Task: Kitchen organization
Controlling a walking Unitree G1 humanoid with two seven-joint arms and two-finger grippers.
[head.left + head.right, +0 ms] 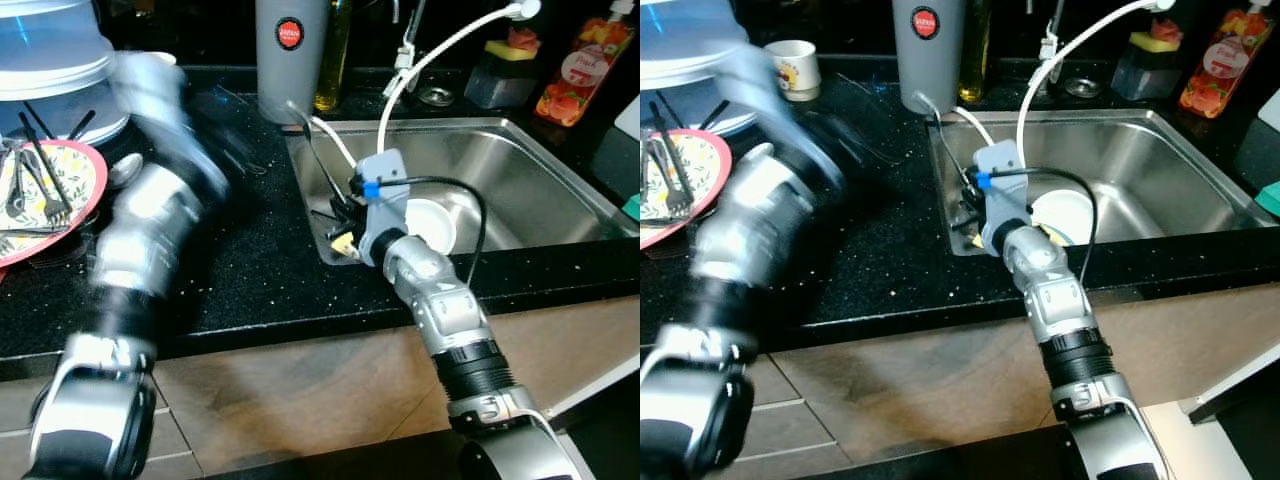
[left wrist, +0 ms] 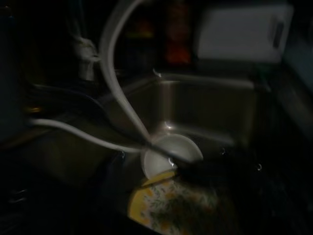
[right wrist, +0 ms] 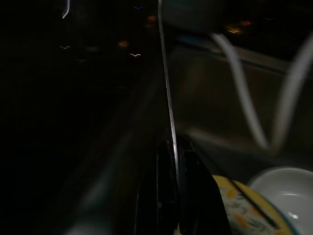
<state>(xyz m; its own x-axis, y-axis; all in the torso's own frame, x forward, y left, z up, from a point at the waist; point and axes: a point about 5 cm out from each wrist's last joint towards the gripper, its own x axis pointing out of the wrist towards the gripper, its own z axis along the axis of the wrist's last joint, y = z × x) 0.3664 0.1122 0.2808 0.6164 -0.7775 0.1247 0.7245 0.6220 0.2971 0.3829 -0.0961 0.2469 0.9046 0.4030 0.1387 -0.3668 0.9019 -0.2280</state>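
At the sink's near left corner, the right gripper (image 1: 330, 205) has its two black fingers (image 3: 168, 196) pressed together on a thin metal utensil (image 3: 166, 78), pinching it by the handle so the shaft stands up along the basin wall; which kind of utensil it is cannot be told. To do this well, I judge the lift should go straight up, clear of the rim and of the white hose (image 1: 400, 90) curving just beside it, with the pinch kept firm since the shaft is slim and slick.

The steel sink (image 1: 540, 170) holds a white bowl (image 1: 432, 222) and a yellow floral plate (image 3: 244, 208) just beside the gripper. On the black counter (image 1: 260, 270), a red-rimmed floral plate (image 1: 85, 170) carries several forks (image 1: 45, 195).

The left arm (image 1: 150, 230) is blurred above the counter; whether its fingers are spread or closed cannot be told.
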